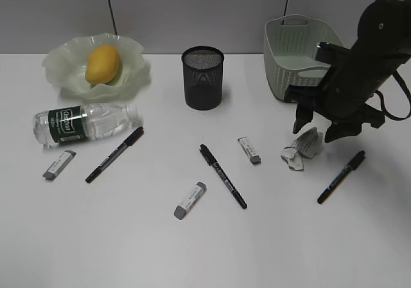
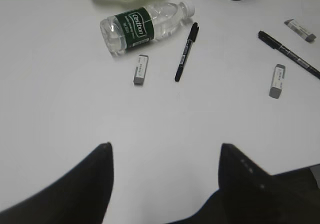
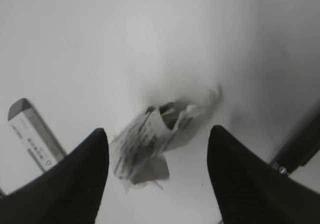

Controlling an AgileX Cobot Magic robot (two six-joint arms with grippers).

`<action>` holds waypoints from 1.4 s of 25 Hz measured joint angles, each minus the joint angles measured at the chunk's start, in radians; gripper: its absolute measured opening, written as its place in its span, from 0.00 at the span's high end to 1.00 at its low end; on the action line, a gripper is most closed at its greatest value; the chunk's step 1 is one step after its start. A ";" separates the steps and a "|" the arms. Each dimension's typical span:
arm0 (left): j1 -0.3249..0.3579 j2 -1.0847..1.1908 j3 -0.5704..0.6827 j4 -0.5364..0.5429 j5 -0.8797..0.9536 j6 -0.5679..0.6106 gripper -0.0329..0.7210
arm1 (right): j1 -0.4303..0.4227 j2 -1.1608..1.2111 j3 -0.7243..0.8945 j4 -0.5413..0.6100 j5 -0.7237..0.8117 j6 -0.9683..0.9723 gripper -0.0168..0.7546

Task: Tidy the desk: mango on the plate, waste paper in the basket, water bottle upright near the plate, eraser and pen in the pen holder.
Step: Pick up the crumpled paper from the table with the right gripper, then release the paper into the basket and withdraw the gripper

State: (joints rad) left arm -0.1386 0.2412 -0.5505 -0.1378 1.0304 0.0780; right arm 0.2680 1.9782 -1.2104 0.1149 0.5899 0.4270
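Observation:
The mango (image 1: 103, 64) lies in the pale green ruffled plate (image 1: 64, 56) at the back left. The water bottle (image 1: 83, 123) lies on its side in front of the plate; it also shows in the left wrist view (image 2: 145, 25). The waste paper (image 1: 302, 148) lies on the desk in front of the basket (image 1: 298, 47). My right gripper (image 1: 319, 130) is open just above it, a finger on each side; in the right wrist view the paper (image 3: 155, 136) lies between the open jaws (image 3: 157, 139). My left gripper (image 2: 165, 151) is open and empty over bare desk. The pen holder (image 1: 203, 77) stands at the back middle.
Three black pens (image 1: 115, 153) (image 1: 222, 175) (image 1: 341, 176) and three erasers (image 1: 59, 164) (image 1: 190, 200) (image 1: 249, 150) lie scattered on the white desk (image 1: 128, 236). The left arm is out of the exterior view.

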 joint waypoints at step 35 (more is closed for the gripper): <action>0.000 0.000 0.000 0.000 0.000 0.000 0.30 | 0.000 0.062 -0.640 -0.206 0.029 -0.247 0.89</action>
State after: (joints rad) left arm -0.1386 0.2412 -0.5505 -0.1378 1.0304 0.0780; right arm 0.2680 2.0399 -1.8507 -0.0914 0.6184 0.1801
